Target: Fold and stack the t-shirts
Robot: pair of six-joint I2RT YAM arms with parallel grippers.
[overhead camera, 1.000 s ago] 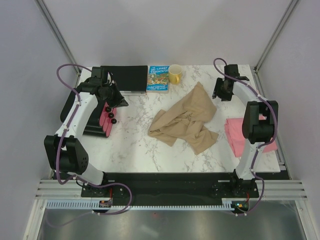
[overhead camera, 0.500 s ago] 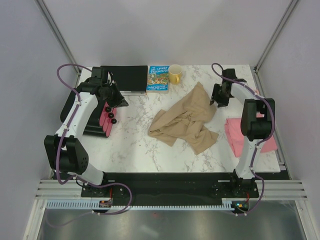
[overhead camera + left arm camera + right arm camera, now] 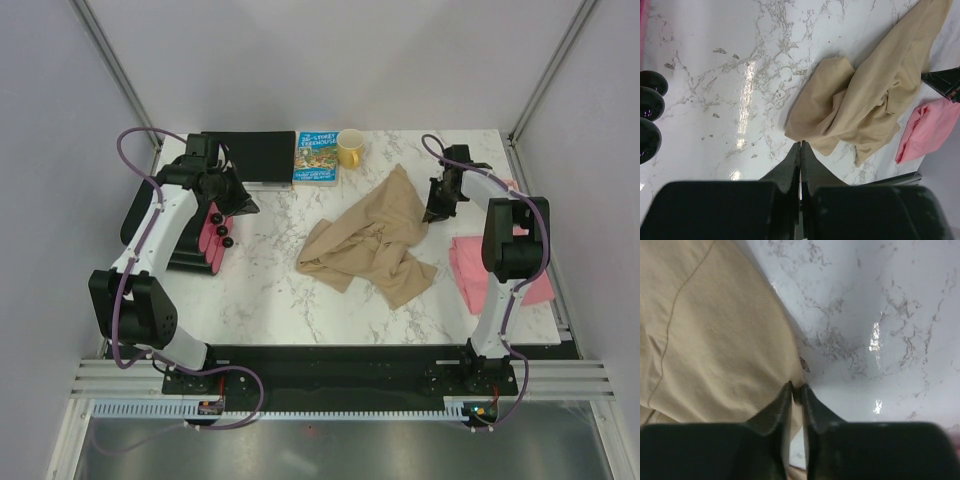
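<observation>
The tan shirt (image 3: pixel 368 243) lies crumpled in the middle of the table (image 3: pixel 265 290), the pink shirt (image 3: pixel 468 268) just right of it. The right gripper (image 3: pixel 795 386) is at the tan shirt's edge, jaws all but together. The left gripper (image 3: pixel 801 143) hangs over bare tabletop, jaws together

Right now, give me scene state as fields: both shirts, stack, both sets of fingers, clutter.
tan t-shirt: crumpled, unfolded, mid-table
pink t-shirt: right side, apart from the tan one, partly hidden by the right arm
stack: not yet made
left fingers: shut, holding nothing
right fingers: nearly together at the tan t-shirt's edge; cannot tell if cloth is pinched
clutter: book and yellow mug at far edge; drawer box on left
</observation>
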